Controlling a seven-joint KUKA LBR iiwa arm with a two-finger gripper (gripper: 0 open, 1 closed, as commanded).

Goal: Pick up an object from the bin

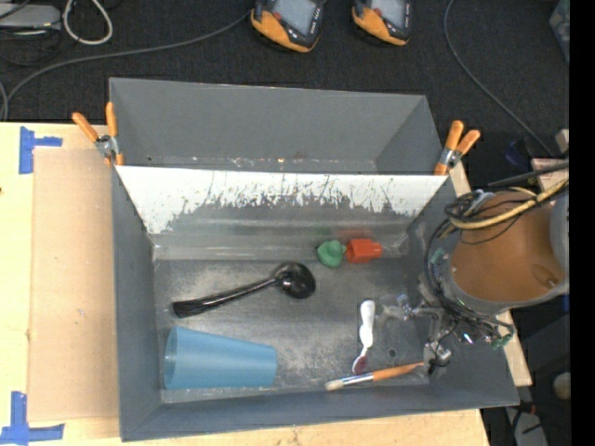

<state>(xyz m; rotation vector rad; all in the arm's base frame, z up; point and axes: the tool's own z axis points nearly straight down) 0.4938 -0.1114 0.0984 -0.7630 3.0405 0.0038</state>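
My gripper [426, 342] hangs low in the grey metal bin [279, 137]; clenched or released, I cannot tell. A small white plastic piece [367, 325] lies just left of it, and a thin orange-handled brush [381, 375] just nearer the front wall. I judge this the approach: next, centre over one.

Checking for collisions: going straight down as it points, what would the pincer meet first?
Probably the orange-handled brush, else the bin floor beside it; depth is unclear.

We see a dark floor [186, 59] along the top. A looped white cable [89, 41] lies at far left. One orange-and-black handheld unit [288, 12] lies beside a second unit [383, 9].
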